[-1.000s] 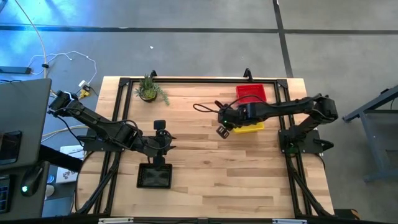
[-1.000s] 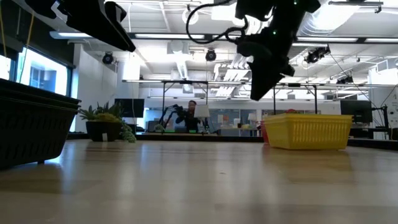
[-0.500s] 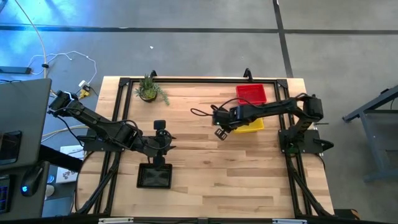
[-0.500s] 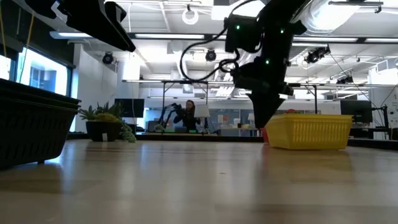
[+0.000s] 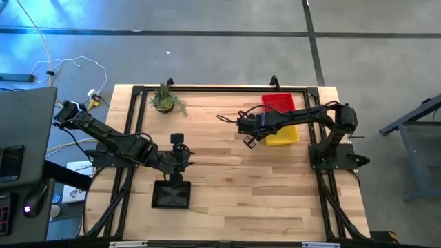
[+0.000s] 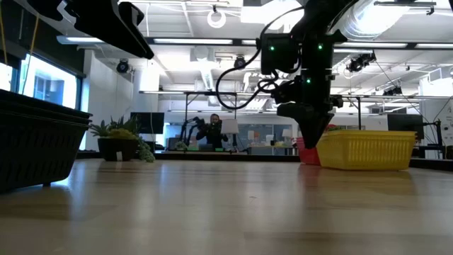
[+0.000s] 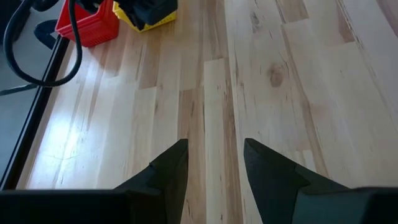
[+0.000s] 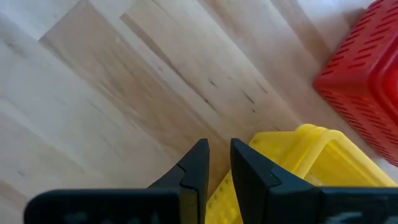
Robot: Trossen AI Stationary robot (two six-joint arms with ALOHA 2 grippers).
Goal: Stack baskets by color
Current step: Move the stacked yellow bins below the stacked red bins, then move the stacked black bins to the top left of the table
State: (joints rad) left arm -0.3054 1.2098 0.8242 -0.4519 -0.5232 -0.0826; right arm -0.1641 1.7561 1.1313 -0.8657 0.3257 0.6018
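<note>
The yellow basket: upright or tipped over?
Upright. The yellow basket sits flat on the table, rim uppermost, beside the red basket.
</note>
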